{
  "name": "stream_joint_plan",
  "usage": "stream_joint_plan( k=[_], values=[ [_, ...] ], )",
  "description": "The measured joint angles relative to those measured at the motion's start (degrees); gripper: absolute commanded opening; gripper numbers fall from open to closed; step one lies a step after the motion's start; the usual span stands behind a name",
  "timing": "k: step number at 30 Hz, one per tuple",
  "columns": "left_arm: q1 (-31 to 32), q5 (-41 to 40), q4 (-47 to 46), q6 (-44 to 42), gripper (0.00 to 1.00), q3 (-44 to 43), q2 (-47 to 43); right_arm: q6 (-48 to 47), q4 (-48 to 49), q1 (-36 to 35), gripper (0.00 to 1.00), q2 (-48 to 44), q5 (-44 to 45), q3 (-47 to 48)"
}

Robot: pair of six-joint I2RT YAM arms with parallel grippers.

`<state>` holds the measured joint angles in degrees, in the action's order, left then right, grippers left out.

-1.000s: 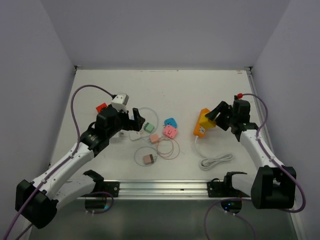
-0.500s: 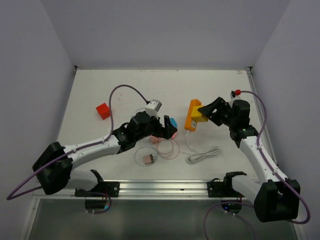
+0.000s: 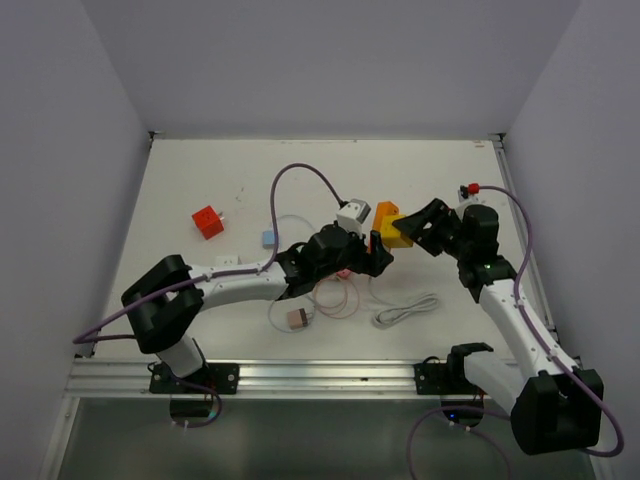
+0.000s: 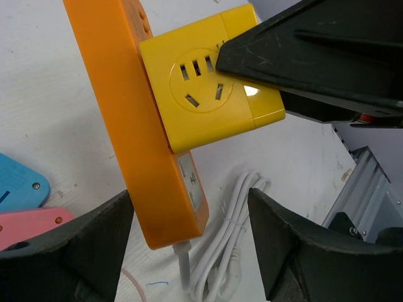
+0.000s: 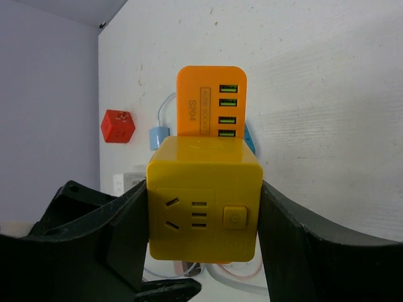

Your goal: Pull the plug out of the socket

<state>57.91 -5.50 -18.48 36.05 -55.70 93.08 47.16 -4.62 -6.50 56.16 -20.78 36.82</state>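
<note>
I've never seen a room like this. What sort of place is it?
Probably a robot test bench. Two robot arms are bolted to a metal rail at the edge of a white table with plain walls round it, and coloured plug adapters lie about, one yellow plug in the right gripper.

quick count, nothing else: 2 arms w/ 1 gripper each, so left gripper + right gripper; 1 orange power strip w/ 4 green USB ports on its end; 1 yellow cube plug; 1 red cube; 5 small adapters afaict: 1 blue adapter, 1 pink adapter, 1 pale blue adapter, 1 white adapter, 1 brownish adapter; 1 bundled white cable; thin pinkish wire loops, prob 2 but can't tell for sure
</note>
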Motion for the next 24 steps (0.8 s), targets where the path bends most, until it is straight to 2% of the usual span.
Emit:
stream_joint_plan(
  k=[4,7,9,10,12,24],
  values=[
    [0.8,-1.8,-0.3,-0.6,0.65,-1.4,3.5,0.1,0.1,-0.4,0.0,-0.4,-0.1,0.0],
    [1.2,-3.0,-0.4,-0.8,0.53,-2.0,5.6,0.3,0.3,-1.0,0.0,-0.4,-0.4,0.0],
    [1.2,-4.1,-0.5,-0.5,0.34,-2.5,6.9,0.2,0.3,-1.1,0.0,-0.4,-0.4,0.0],
    [1.1,-5.2,-0.5,-0.1,0.16,-2.7,7.3,0.2,0.3,-1.0,0.0,-0.5,-0.4,-0.1],
    [0.6,-7.0,-0.7,1.3,0.0,-2.7,7.6,0.0,0.2,-1.0,0.0,-0.9,-0.7,-0.2],
    [1.9,-11.1,2.0,5.9,0.0,-3.8,7.6,-3.9,-4.1,-1.2,0.0,-3.6,-0.7,0.8]
  ],
)
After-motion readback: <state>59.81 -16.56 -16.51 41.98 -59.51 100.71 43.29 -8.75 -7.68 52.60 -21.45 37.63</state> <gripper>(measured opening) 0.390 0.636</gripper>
